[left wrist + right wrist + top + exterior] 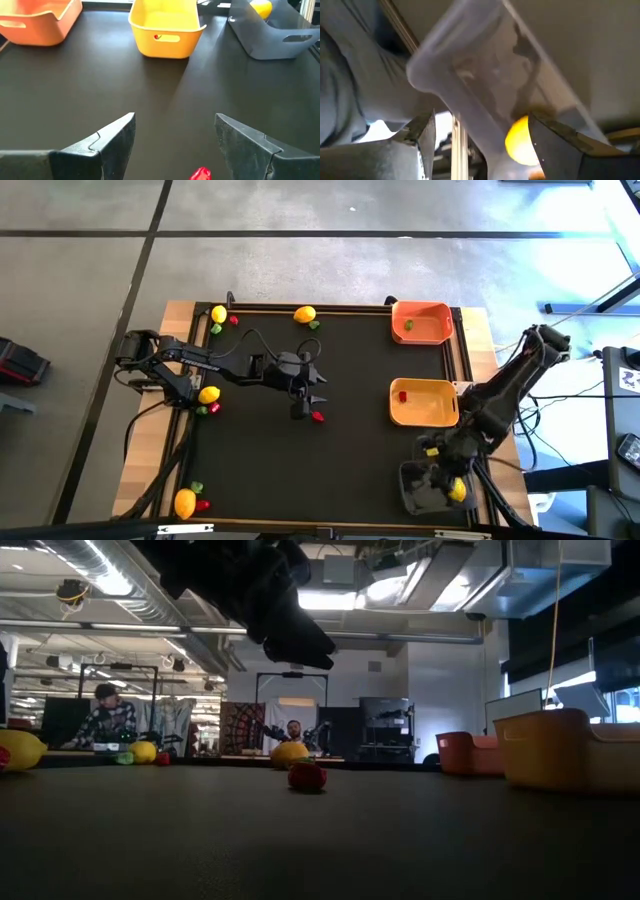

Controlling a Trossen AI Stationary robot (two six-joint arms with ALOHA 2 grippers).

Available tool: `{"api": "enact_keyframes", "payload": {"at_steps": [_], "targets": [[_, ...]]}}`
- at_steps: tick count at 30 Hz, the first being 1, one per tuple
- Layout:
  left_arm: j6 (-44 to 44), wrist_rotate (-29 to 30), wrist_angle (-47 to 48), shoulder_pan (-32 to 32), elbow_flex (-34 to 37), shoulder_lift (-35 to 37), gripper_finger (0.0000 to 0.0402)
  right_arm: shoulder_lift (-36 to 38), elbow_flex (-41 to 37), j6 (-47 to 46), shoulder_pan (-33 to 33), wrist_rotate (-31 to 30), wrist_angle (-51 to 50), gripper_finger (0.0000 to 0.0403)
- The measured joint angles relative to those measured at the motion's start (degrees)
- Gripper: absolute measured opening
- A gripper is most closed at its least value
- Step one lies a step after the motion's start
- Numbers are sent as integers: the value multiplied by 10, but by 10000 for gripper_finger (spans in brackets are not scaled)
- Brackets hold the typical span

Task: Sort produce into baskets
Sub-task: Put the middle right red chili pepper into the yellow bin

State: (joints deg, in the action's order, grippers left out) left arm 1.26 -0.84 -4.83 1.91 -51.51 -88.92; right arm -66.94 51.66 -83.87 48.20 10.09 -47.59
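Table [260,460]: a big black mat fills the middle of the high view. Fruit sits in little heaps along its left side and top edge.
Baskets: the orange basket [421,322] is at the upper right, the yellow basket [423,402] sits below it, and the dark grey basket [428,486] is at the lower right.
Left gripper [308,393]: it hangs over the middle of the mat with its fingers spread apart and nothing in them.
Right gripper [450,472]: it is down at the grey basket, fingers apart, right by a lemon [457,489]. It could knock the basket crooked, I think.
Red piece [318,417]: it lies on the mat just below the left gripper, a bit off to one side in the wrist view [200,174].
What could go wrong: the fingers may come down beside the red piece and push it, so it rolls away.
Another worry: it is so small that a pinch might squirt it out.
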Motion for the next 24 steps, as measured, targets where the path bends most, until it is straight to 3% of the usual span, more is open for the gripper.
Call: {"api": "enact_keyframes", "payload": {"at_steps": [5,16,24], "targets": [[2,0,24,-4,0,0,265,20,0,75,-44,-43,3,247],[32,0,110,-7,0,0,265,21,0,315,-202,-211,21,247],[29,0,113,-8,15,-6,265,18,1,524,-317,-278,119,247]]}}
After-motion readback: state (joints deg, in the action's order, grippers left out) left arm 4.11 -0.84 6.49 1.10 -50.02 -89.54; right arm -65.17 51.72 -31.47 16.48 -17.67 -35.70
